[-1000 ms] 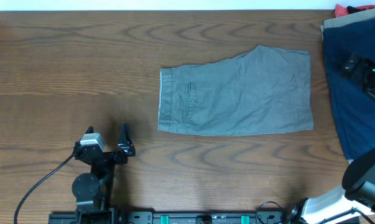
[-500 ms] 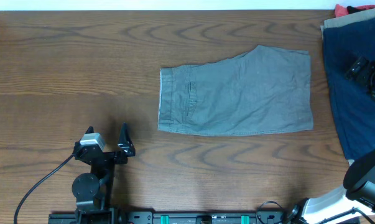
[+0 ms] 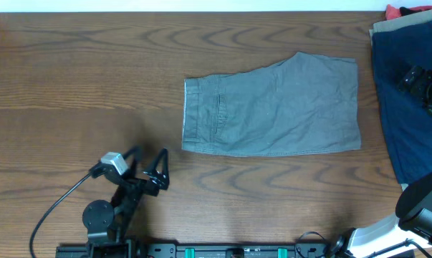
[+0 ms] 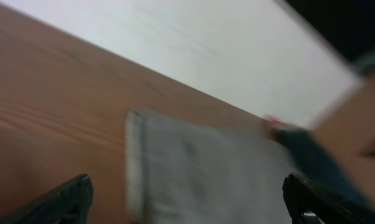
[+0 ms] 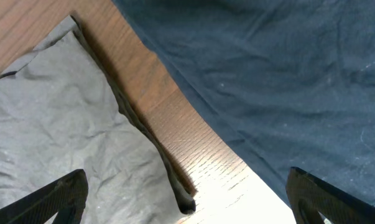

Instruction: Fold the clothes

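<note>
The grey-olive shorts (image 3: 273,106) lie flat in the middle of the table, folded in half, waistband to the left, leg hems to the right. They show blurred in the left wrist view (image 4: 199,168) and at the left of the right wrist view (image 5: 56,118). My left gripper (image 3: 150,166) is open and empty, near the front of the table, short of the shorts' front left corner. My right gripper (image 3: 423,86) hovers open and empty over the navy shorts, right of the grey-olive shorts' hem edge.
Navy blue shorts (image 3: 409,107) lie at the right edge of the table, also in the right wrist view (image 5: 268,81). A tan garment (image 3: 402,24) and a red one (image 3: 398,10) lie at the back right corner. A black cable (image 3: 58,208) trails from the left arm.
My left gripper has swung to the right and turned toward the shorts. The right gripper has barely moved. The shorts have not moved.
</note>
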Controlling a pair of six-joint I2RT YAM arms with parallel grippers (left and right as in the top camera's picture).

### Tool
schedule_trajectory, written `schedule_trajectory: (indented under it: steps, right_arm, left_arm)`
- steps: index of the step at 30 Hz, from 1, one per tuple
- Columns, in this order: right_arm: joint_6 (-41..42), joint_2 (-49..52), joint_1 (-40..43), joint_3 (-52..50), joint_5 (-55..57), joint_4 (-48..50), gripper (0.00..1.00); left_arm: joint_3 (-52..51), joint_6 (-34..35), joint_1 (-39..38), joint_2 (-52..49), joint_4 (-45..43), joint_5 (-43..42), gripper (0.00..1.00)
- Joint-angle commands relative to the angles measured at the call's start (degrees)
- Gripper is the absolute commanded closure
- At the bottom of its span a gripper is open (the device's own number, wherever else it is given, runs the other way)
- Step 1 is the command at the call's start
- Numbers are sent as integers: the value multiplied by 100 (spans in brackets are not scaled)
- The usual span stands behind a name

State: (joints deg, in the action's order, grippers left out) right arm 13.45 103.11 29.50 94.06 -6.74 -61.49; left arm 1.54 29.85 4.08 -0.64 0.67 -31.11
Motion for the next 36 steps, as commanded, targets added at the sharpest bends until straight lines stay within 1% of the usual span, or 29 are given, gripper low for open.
schedule_trajectory:
  steps: [1, 5, 7, 10, 12, 15, 18, 19, 21, 24, 26, 28, 29, 32, 36]
  right_arm:
    - [87, -9, 44, 22, -33, 2, 1]
    - [87, -9, 44, 22, -35, 2, 1]
    - [87, -9, 44, 22, -33, 2, 1]
    - [87, -9, 44, 22, -33, 0, 1]
    - [87, -9, 44, 22, -33, 2, 1]
    - [87, -9, 44, 22, -33, 2, 1]
    - [87, -9, 44, 22, -33, 2, 1]
    - [87, -9, 44, 22, -33, 2, 1]
    - [87, -9, 44, 22, -33, 2, 1]
    - [87, -9, 44, 22, -33, 2, 1]
    - [87, -9, 44, 22, -33, 0, 1]
    - [87, -9, 44, 22, -33, 0, 1]
    - [87, -9, 44, 22, -33, 2, 1]
    - [87, -9, 44, 22, -33, 0, 1]
    - [87, -9, 44, 22, -33, 2, 1]
  left_arm:
    - [-127, 846, 20, 2, 181, -1519, 2]
    - [-33, 841, 20, 2, -302, -1864, 2]
    - [131, 802, 20, -22, -315, -1860, 2]
    - [505, 407, 20, -245, -247, -1862, 2]
    - [879, 4, 20, -581, -26, -1858, 2]
    - [1611, -621, 20, -1366, 619, -1687, 2]
    - [2529, -1222, 20, -2428, 1513, -1375, 2]
    - [3014, -1464, 17, -2966, 2002, -1241, 2]
    - [3591, -1685, 17, -3574, 2590, -1071, 2]
    - [4769, -2291, -74, -4752, 3818, -640, 2]
    - [5445, -2492, -188, -5392, 4588, -155, 2]
    - [5978, -2492, -313, -5980, 5198, 240, 2]
    - [6133, -2492, -356, -6238, 5329, 275, 2]
    - [6181, -2459, -367, -6773, 5287, 238, 2]
    - [6181, -2081, -367, -7401, 5239, 157, 2]
